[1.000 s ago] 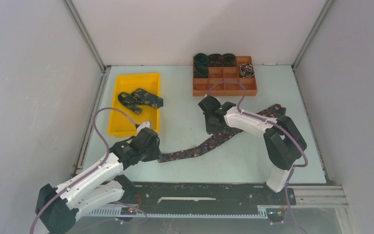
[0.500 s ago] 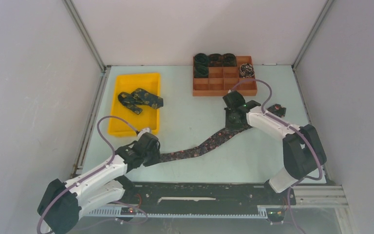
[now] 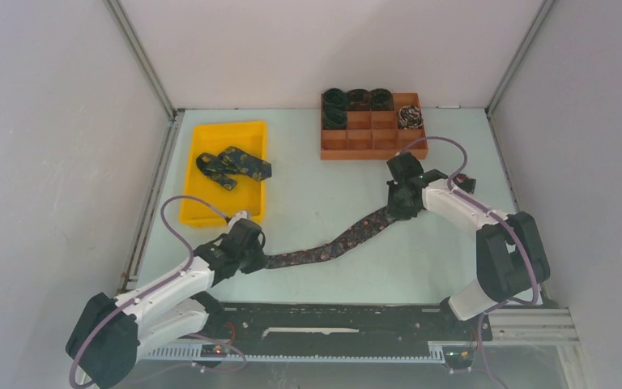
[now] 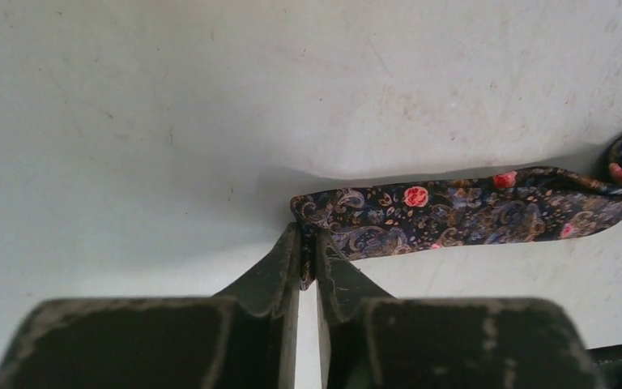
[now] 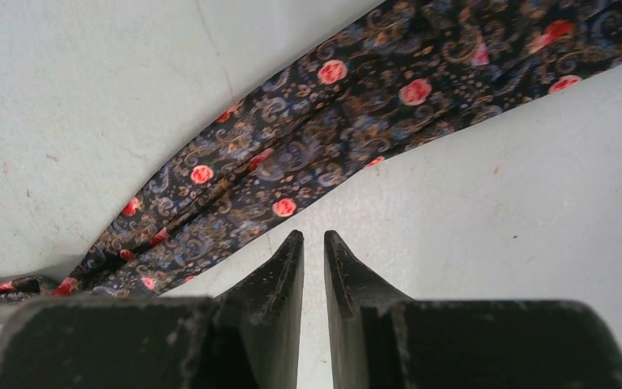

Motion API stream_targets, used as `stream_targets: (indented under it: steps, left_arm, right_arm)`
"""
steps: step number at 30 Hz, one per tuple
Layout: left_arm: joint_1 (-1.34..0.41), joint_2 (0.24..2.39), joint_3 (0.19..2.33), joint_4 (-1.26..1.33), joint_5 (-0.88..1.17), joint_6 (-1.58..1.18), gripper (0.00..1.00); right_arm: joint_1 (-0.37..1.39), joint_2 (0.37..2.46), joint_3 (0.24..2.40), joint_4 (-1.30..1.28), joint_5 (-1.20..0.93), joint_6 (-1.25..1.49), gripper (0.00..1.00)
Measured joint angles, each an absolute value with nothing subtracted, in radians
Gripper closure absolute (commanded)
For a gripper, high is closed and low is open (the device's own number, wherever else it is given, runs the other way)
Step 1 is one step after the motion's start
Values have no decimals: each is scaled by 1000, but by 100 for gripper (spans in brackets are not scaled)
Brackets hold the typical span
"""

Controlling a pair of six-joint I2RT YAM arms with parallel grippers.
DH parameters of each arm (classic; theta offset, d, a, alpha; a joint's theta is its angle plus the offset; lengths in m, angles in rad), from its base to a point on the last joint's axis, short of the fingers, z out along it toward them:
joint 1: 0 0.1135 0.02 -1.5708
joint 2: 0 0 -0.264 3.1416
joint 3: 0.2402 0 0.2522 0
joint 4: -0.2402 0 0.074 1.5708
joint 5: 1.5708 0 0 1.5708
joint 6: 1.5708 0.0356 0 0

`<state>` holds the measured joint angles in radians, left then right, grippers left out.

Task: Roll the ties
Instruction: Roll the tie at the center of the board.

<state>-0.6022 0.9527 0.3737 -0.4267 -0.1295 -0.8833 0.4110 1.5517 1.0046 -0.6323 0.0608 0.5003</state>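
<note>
A long dark tie [image 3: 324,250] with red flowers lies across the table from front left towards back right. My left gripper [image 3: 261,258] is shut on its narrow end, and the left wrist view shows the fabric [image 4: 470,207] pinched between the fingertips of that gripper [image 4: 308,235]. My right gripper [image 3: 395,207] hovers over the tie's wider part. In the right wrist view that gripper [image 5: 313,235] is shut with nothing between its fingers, just beside the tie's edge [image 5: 308,154]. The tie's far end [image 3: 462,181] shows beyond the right arm.
A yellow tray [image 3: 210,207] at the back left holds loose ties [image 3: 233,165]. A brown compartment box [image 3: 372,144] at the back centre holds several rolled ties [image 3: 356,100], one of them pale [image 3: 409,117]. Lilac cables loop over both arms.
My right gripper has moved right along the tie. The tie still lies bent. The left gripper has closed on the narrow end.
</note>
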Motion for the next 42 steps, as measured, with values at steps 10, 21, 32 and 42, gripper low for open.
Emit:
stream_targets:
  steps: [10, 21, 32, 42]
  left_arm:
    - [-589, 739, 369, -535, -209, -966, 100]
    - [-568, 561, 344, -680, -339, -1109, 100]
    - [-566, 571, 307, -689, -358, -1176, 100]
    - [-566, 642, 305, -562, -308, -1199, 100]
  right_arm:
    - [284, 1558, 1004, -612, 60, 500, 82]
    - [273, 1705, 1066, -605, 84, 500, 83]
    - [244, 1819, 1138, -577, 82, 485, 84]
    - [175, 1827, 1146, -581, 113, 486, 85]
